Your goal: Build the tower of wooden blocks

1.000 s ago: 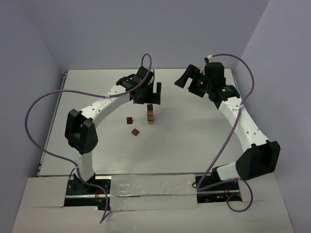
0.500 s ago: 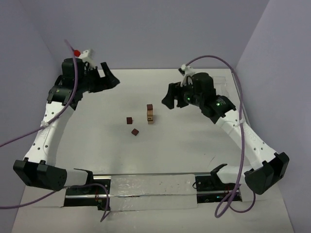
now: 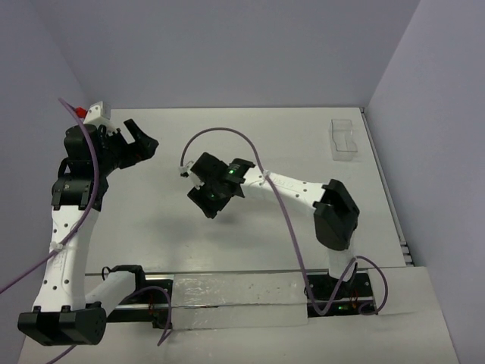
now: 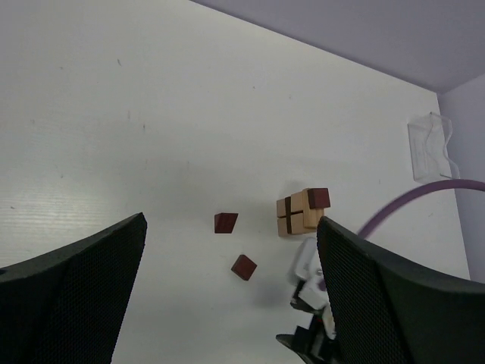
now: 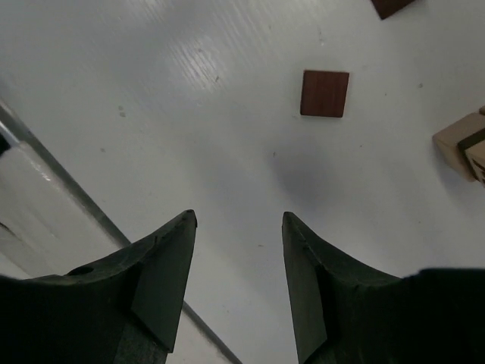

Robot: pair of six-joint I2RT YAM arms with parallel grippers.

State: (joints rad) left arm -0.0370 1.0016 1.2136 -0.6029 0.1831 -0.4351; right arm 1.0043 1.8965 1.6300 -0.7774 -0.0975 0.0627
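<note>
Top external view: the left gripper (image 3: 144, 144) is raised at the far left of the white table (image 3: 151, 220), its jaws spread wide with nothing between them. The right gripper (image 3: 206, 203) points down over the middle of the table, and its wrist hides whatever lies beneath. From here I cannot tell how its jaws stand. A clear rectangular plastic tray (image 3: 345, 139) sits well apart from both grippers, near the far right corner.

Left wrist view: the left gripper (image 4: 231, 227) gapes, empty. Framed in its gap, on the table beyond, lie two dark reddish-brown wooden cubes, the first loose cube (image 4: 225, 223) and the second loose cube (image 4: 243, 267), near each other but apart. The tower (image 4: 303, 211), a slim column of light tan wooden cubes capped by a dark reddish-brown one, stands just beside the inner edge of the finger on the picture's right.

Right wrist view: the right gripper (image 5: 239, 220) has its jaws parted around bare table, holding nothing. The second loose cube (image 5: 324, 93) lies ahead of the right-hand fingertip. The first loose cube (image 5: 390, 6) is cut off at the top edge. The tower (image 5: 464, 148) shows only partly at the right edge, outside the jaws.
</note>
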